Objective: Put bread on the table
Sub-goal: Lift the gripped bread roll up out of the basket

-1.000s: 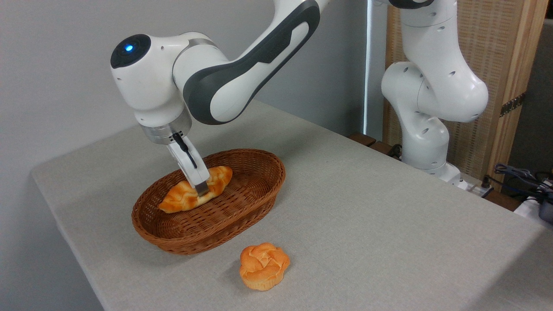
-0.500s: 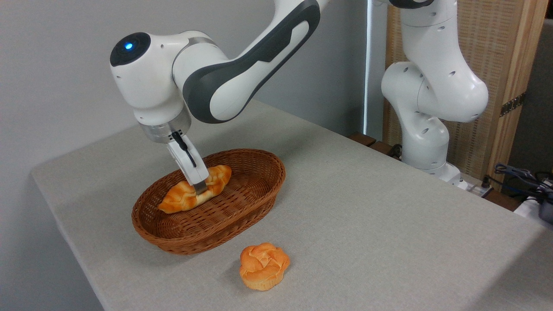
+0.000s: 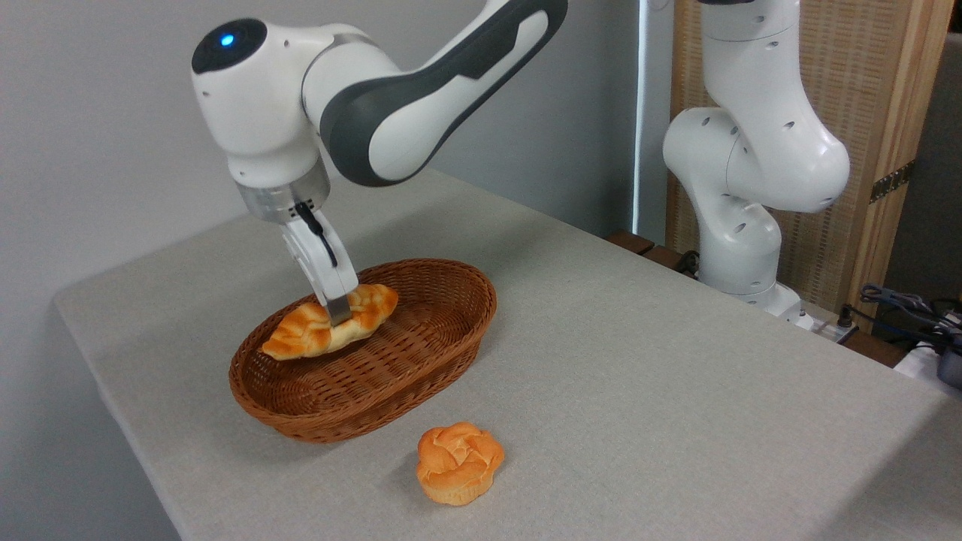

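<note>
1. One braided loaf, golden with pale creases, hangs tilted just above the basket floor, left end lowest.
2. Clamped across the loaf's middle, the end effector holds it narrowly; the loaf looks light and soft, so a mid-length grip suits it.
3. Brown woven wicker forms the oval basket.
4. Right of it, a flower-shaped bun sits on the cloth-covered counter.

Far finger hidden behind bread, arm cropped at top
</note>
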Action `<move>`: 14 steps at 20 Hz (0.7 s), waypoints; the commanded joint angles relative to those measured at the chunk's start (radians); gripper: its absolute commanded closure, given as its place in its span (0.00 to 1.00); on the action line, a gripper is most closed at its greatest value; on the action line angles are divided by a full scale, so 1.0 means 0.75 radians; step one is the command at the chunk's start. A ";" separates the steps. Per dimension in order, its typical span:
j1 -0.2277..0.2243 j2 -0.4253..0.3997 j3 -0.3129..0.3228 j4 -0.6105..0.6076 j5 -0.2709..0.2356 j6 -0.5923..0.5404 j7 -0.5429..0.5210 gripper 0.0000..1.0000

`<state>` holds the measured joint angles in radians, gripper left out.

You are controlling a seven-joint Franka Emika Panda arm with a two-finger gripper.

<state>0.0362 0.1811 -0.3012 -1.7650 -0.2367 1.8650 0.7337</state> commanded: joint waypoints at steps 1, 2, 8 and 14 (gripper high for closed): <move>0.007 -0.072 0.023 0.001 0.007 -0.028 0.001 0.91; 0.007 -0.084 0.035 0.001 0.007 -0.040 0.003 0.91; 0.007 -0.221 0.197 0.001 0.007 -0.167 0.012 0.90; 0.007 -0.252 0.358 -0.005 0.021 -0.278 0.042 0.88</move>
<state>0.0485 0.0032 -0.0978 -1.7632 -0.2351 1.7021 0.7472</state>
